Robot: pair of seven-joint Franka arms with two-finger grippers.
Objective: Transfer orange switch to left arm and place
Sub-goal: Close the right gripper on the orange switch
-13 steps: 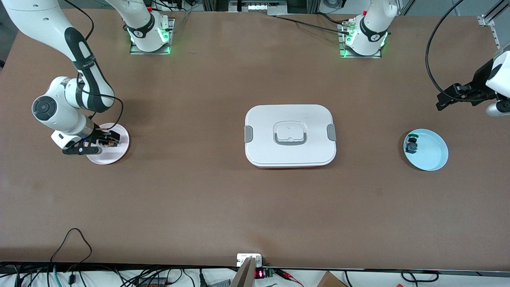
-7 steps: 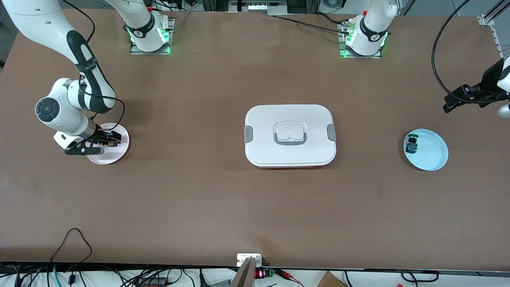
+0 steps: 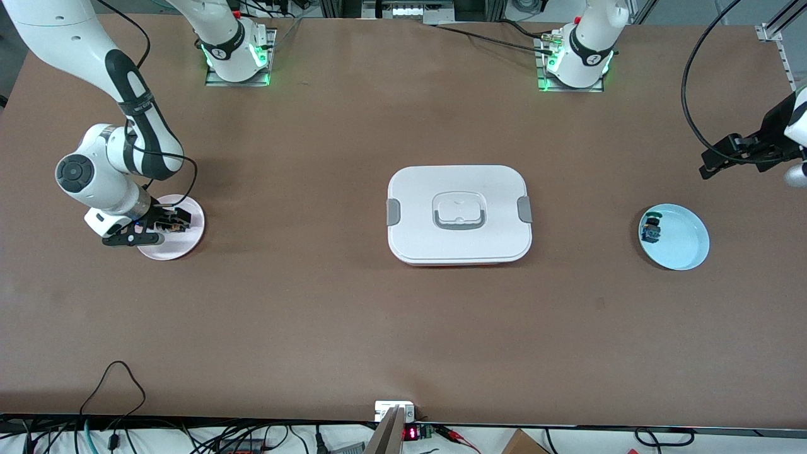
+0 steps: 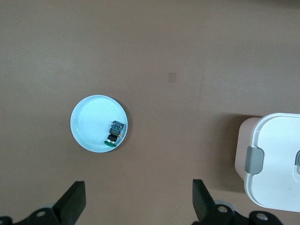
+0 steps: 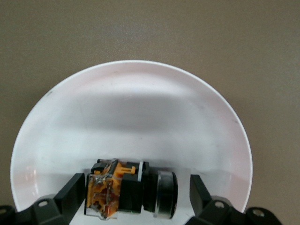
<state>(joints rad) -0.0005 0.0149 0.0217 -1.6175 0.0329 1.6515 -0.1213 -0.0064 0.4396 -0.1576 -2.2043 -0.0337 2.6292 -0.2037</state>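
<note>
The orange switch (image 5: 117, 192), orange-bodied with a black cylindrical end, lies on its side on a pale pink plate (image 3: 189, 236) (image 5: 131, 108) at the right arm's end of the table. My right gripper (image 3: 167, 224) (image 5: 137, 190) is down on that plate, open. One finger is close against the orange end and the other stands a little off the black end. The white lidded box (image 3: 459, 214) (image 4: 276, 164) sits mid-table. My left gripper (image 3: 715, 165) (image 4: 139, 197) hangs open and empty over the table at the left arm's end.
A light blue plate (image 3: 684, 243) (image 4: 89, 122) lies at the left arm's end of the table. It holds a small blue-and-green component (image 3: 651, 230) (image 4: 115, 132). Cables and a small display run along the table edge nearest the front camera.
The right gripper's fingers have drawn in slightly around the switch on the plate. The left arm has pulled back toward its end of the table and now holds still.
</note>
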